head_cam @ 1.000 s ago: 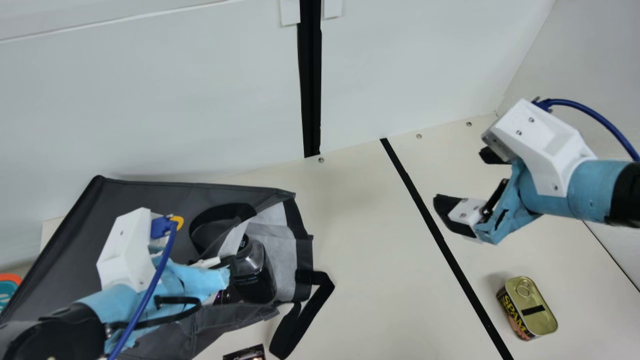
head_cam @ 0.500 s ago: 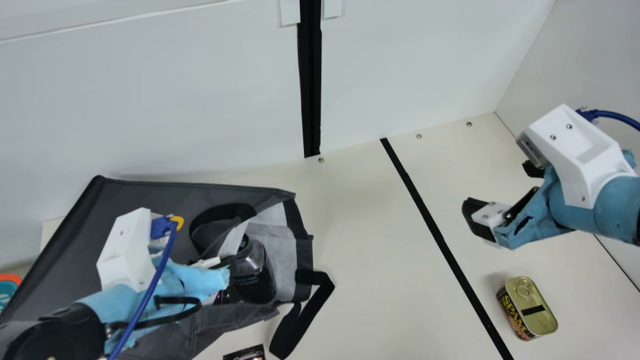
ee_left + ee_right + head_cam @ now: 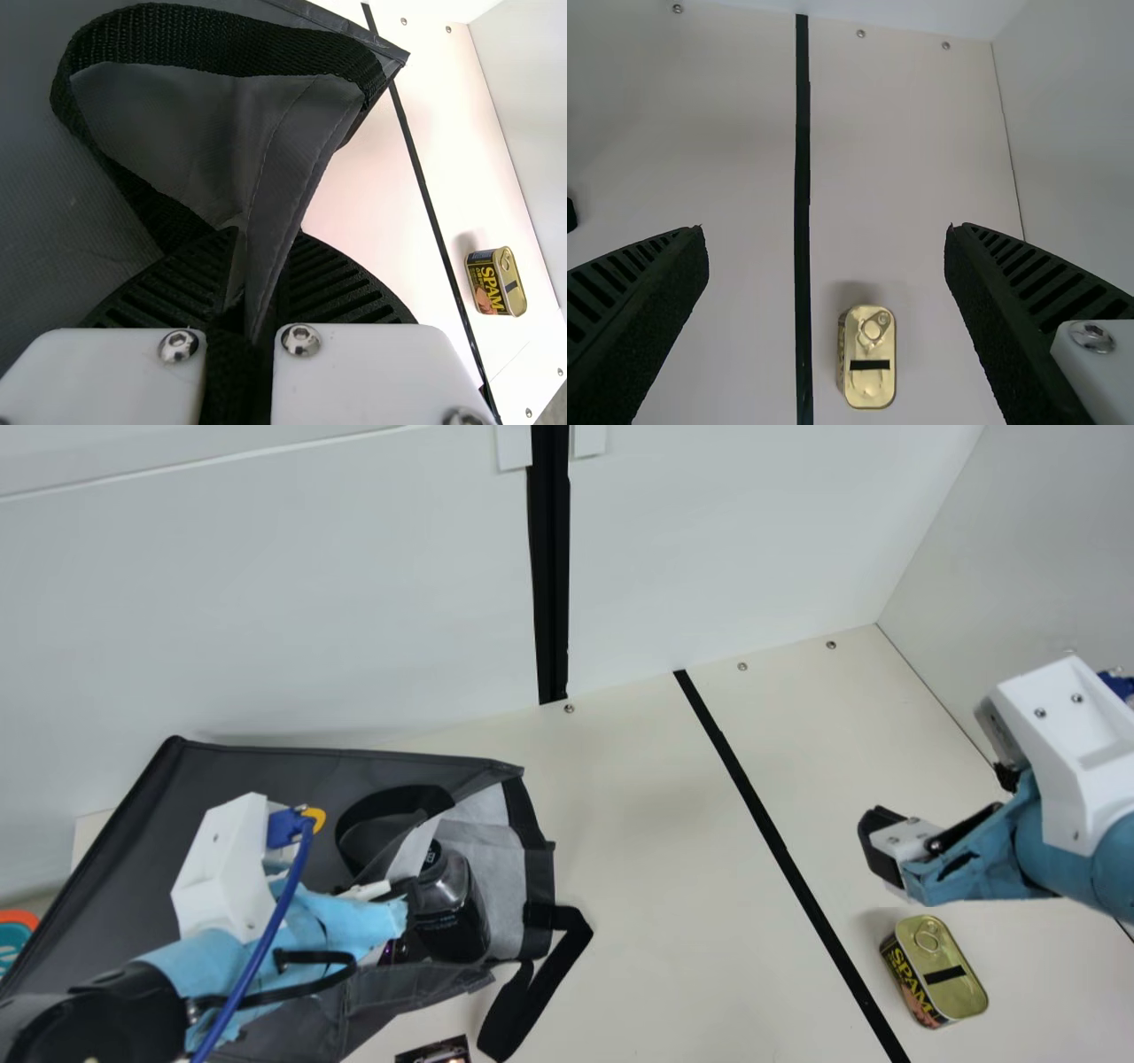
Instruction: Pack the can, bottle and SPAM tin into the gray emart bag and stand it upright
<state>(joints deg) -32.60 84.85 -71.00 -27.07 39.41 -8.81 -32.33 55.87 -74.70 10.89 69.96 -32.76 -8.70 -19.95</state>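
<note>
- Far left: teal-and-orange item (image 3: 13, 943), partly seen past the bag.
- Left part of surface (image 3: 656, 921), near back edge: gray emart bag (image 3: 257, 771) lying on its side, mouth toward right edge, not upright.
- Left gripper (image 3: 261, 257) at the mouth: jaws closed on a fold of bag fabric, likely keeping the mouth open.
- Bottle (image 3: 452, 921) inside the mouth, tilted. Small purple bit (image 3: 390, 953) beside it, maybe the can; can't tell.
- Black strap (image 3: 523, 992) trails from the mouth onto surface; dark printed thing (image 3: 434, 1051) near it, cut off by view.
- Middle: black strip (image 3: 769, 828) runs from the back edge; white back wall (image 3: 266, 602) behind, with black upright band (image 3: 551, 558).
- Right of strip, well in from back right corner: SPAM tin (image 3: 941, 970), lid up, outside bag.
- Right gripper (image 3: 825, 232) near tin: jaws wide open, nothing held. Gray side wall (image 3: 1045, 531) beyond.
- Step, judged: getting the tin. Next: lower jaws astride its narrow width, close, carry to mouth; then stand bag up.
</note>
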